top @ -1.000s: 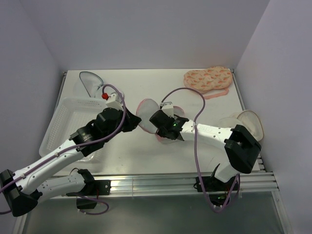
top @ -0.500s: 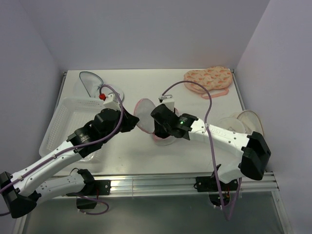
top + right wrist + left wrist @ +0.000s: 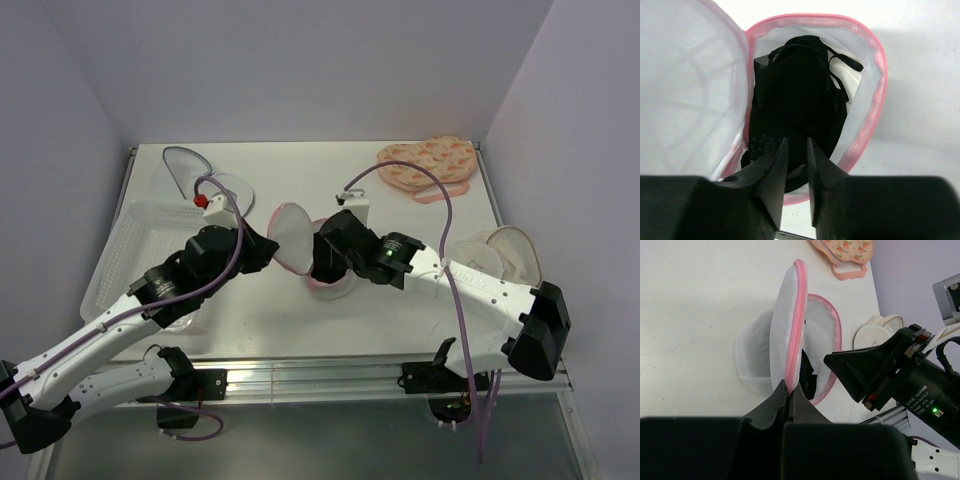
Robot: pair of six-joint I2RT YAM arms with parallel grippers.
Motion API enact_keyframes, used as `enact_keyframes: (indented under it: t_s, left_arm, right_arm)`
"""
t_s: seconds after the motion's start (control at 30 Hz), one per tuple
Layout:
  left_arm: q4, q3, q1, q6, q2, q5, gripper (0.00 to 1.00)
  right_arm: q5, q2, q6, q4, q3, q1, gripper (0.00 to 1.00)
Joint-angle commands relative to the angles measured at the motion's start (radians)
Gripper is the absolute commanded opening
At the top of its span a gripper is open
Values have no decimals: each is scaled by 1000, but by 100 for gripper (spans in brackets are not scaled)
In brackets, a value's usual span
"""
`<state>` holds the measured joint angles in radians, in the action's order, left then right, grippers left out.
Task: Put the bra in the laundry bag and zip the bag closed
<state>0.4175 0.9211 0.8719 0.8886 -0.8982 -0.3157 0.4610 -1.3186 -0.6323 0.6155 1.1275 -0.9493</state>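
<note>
Two grippers | left gripper pinches rim of pink-trimmed round white mesh laundry bag, lid raised | small black fabric bra inside, frame centre | right gripper: jaws near-closed, we cannot tell grip | risk, we judge: strap snags, bra drags out.

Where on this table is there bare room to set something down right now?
Free: the far strip between the grey-trimmed pouch and the orange pouch, and the near strip between the laundry bag and the table front edge. Crowded: the middle, where the left gripper and right gripper work at the bag; the white basket fills the left.
</note>
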Motion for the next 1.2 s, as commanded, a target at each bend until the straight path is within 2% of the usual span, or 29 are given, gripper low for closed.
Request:
enact_keyframes:
  t_s: [0.0,0.03,0.13,0.4,0.73,0.9,1.17]
  left_arm:
    - [-6,33,4,13,25,-26,0]
    - [-6,32,4,15,27,-26,0]
    - [-2,30,4,15,31,-25,0]
    - [0,27,4,18,44,-20,0]
    - [53,48,4,62,108,-65,0]
    - [81,65,6,59,96,-62,0]
    - [67,68,16,67,50,-60,3]
  right_arm:
    - [27,-28,-6,-25,34,-3,25]
    - [21,-43,-7,-40,37,-3,20]
    - [-11,-109,-7,-84,40,0,15]
    - [-169,-270,-38,-270,-27,50,10]
    - [-180,-389,-50,-326,-71,75,7]
    - [-197,-406,-55,-339,-78,73,5]
    - [-183,-274,-30,-260,-40,70,10]
